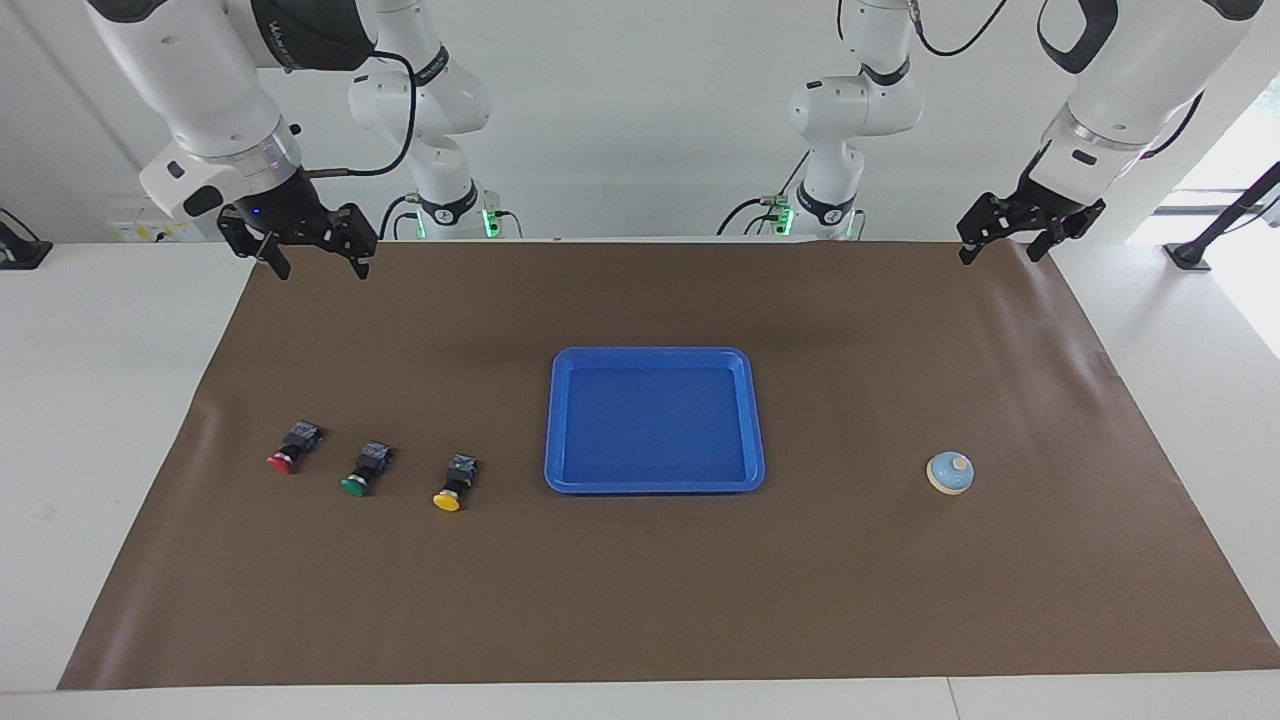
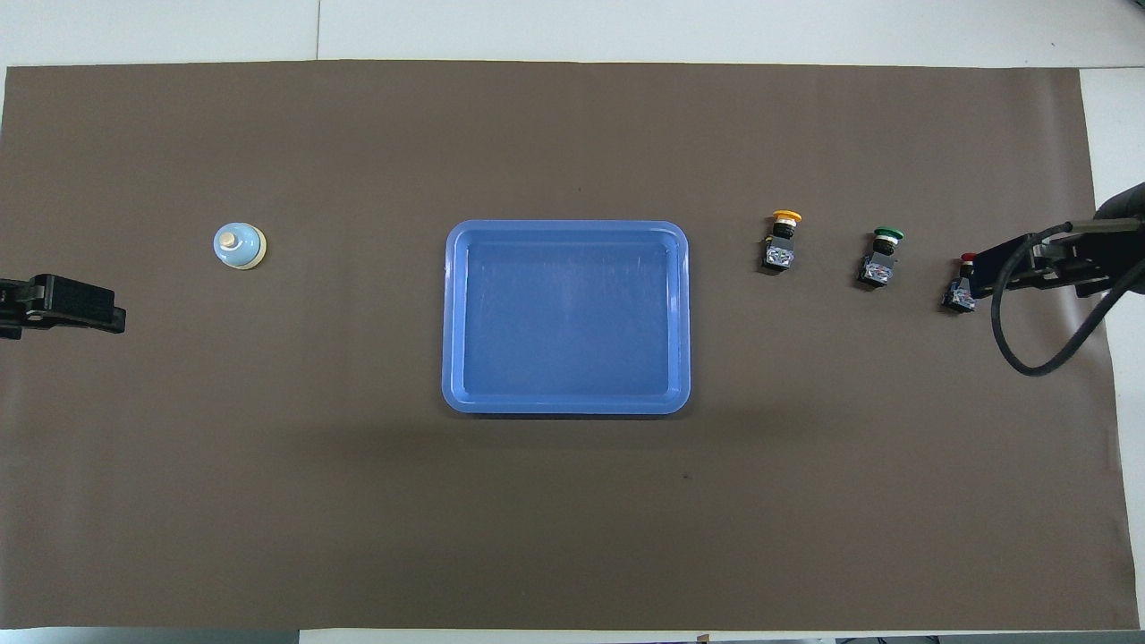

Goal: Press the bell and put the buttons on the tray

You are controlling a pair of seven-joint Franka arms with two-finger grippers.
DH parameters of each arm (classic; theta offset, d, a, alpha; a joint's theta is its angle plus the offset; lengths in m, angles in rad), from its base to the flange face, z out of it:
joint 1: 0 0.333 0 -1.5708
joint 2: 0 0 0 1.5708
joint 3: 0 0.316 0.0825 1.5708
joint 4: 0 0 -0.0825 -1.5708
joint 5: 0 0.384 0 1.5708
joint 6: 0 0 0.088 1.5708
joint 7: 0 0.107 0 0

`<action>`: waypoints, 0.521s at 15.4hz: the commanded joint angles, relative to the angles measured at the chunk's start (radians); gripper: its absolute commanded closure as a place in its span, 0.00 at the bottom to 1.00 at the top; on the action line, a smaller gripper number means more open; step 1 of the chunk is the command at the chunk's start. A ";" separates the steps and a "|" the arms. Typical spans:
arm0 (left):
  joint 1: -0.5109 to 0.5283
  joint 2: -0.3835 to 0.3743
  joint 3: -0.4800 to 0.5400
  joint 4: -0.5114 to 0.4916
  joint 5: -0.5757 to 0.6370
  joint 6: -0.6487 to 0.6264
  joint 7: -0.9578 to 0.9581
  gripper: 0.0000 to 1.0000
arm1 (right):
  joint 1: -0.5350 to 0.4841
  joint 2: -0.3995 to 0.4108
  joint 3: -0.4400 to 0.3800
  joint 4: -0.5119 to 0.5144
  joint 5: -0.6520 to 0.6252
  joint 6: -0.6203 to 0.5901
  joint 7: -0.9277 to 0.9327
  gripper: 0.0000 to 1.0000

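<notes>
The bright-blue tray (image 1: pixel 655 353) (image 2: pixel 566 226) lies mid-mat with nothing in it. Three buttons lie in a row toward the right arm's end: red (image 1: pixel 285 456) (image 2: pixel 959 292), green (image 1: pixel 362 478) (image 2: pixel 881 259) and yellow (image 1: pixel 452 490) (image 2: pixel 783 241), the yellow closest to the tray. The light-blue bell (image 1: pixel 950 473) (image 2: pixel 240 245) stands toward the left arm's end. My right gripper (image 1: pixel 322 268) (image 2: pixel 1002 268) hangs open and empty, high over the mat's end by the red button. From overhead it partly covers the red button. My left gripper (image 1: pixel 1000 256) (image 2: pixel 80 309) hangs open over the mat's other end.
A brown mat (image 1: pixel 640 600) covers most of the white table (image 1: pixel 110 400). A black cable (image 2: pixel 1029 358) loops from the right wrist. Black fixtures stand on the table's two ends (image 1: pixel 20 250) (image 1: pixel 1195 255).
</notes>
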 commanded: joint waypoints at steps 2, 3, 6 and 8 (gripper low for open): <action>0.003 -0.006 0.015 0.005 -0.010 -0.018 0.000 0.00 | -0.009 -0.017 0.003 -0.019 0.007 0.005 -0.021 0.00; 0.004 -0.006 0.018 0.005 -0.010 -0.018 0.000 0.00 | -0.009 -0.017 0.003 -0.019 0.006 0.005 -0.021 0.00; 0.004 -0.006 0.018 0.005 -0.009 -0.018 0.000 0.00 | -0.009 -0.017 0.003 -0.019 0.006 0.005 -0.019 0.00; 0.000 -0.006 0.018 0.005 -0.009 -0.018 0.000 0.00 | -0.009 -0.017 0.003 -0.020 0.006 0.005 -0.021 0.00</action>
